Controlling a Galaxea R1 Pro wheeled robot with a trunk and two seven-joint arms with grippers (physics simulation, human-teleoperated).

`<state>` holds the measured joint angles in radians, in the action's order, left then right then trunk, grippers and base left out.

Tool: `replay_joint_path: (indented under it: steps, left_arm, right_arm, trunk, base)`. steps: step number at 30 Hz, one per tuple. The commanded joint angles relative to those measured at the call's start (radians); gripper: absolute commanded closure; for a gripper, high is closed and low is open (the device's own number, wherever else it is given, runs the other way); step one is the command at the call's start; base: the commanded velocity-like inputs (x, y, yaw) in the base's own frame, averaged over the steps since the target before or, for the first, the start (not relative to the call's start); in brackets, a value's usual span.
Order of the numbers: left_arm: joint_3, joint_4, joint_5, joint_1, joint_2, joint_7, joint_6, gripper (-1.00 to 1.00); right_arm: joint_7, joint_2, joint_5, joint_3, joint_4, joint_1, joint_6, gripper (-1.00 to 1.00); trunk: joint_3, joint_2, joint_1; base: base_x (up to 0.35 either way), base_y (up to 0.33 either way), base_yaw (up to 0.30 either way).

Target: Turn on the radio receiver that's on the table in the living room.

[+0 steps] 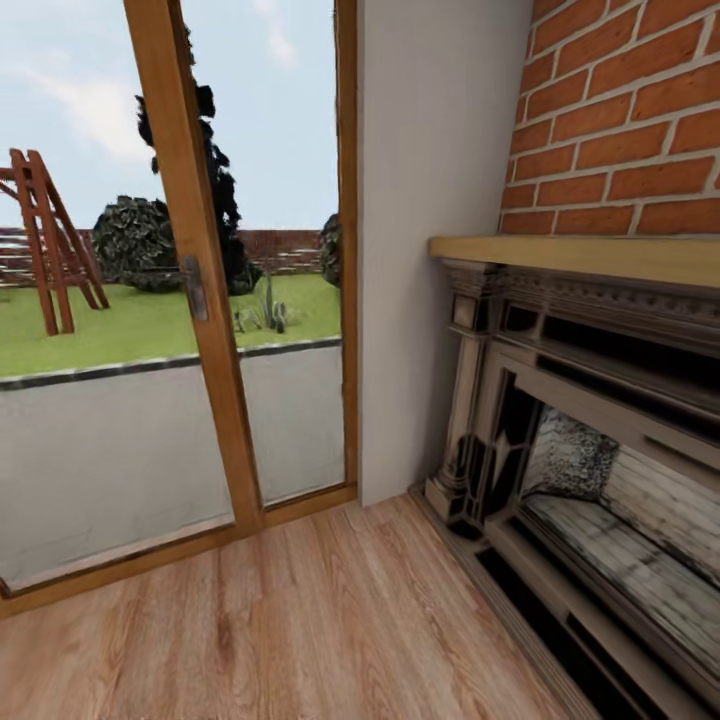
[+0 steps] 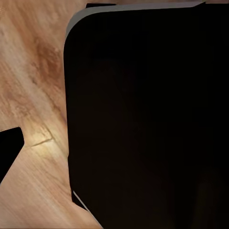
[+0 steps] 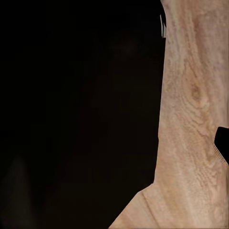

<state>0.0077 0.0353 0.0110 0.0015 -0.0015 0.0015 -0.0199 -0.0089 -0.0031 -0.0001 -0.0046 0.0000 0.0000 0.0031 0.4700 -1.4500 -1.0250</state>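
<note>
Head view faces a glass door (image 1: 190,300) and fireplace (image 1: 590,450) (either claw's opening: cannot tell).

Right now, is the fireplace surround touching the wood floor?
Touching. In the head view the fireplace surround stands with its base directly on the wood floor, no gap showing beneath it.

No lettering, label, brand, number or sign can be read on any surface in these three views
</note>
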Motion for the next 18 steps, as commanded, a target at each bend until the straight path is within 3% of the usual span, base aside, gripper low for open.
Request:
replay_joint_path:
  steps: [1, 18]
  left_arm:
    - [0.0, 0.0, 0.0, 0.0, 0.0, 0.0, 0.0, -1.0]
    - [0.0, 0.0, 0.001, 0.0, 0.0, 0.0, 0.0, -1.0]
  right_arm:
    - [0.0, 0.0, 0.0, 0.0, 0.0, 0.0, 0.0, -1.0]
    - [-0.001, 0.0, -0.001, 0.0, 0.0, 0.0, -0.001, -1.0]
  trunk:
    - [0.0, 0.0, 0.0]
    - [0.0, 0.0, 0.0]
  base:
    - [0.0, 0.0, 0.27]
    - [0.0, 0.0, 0.271]
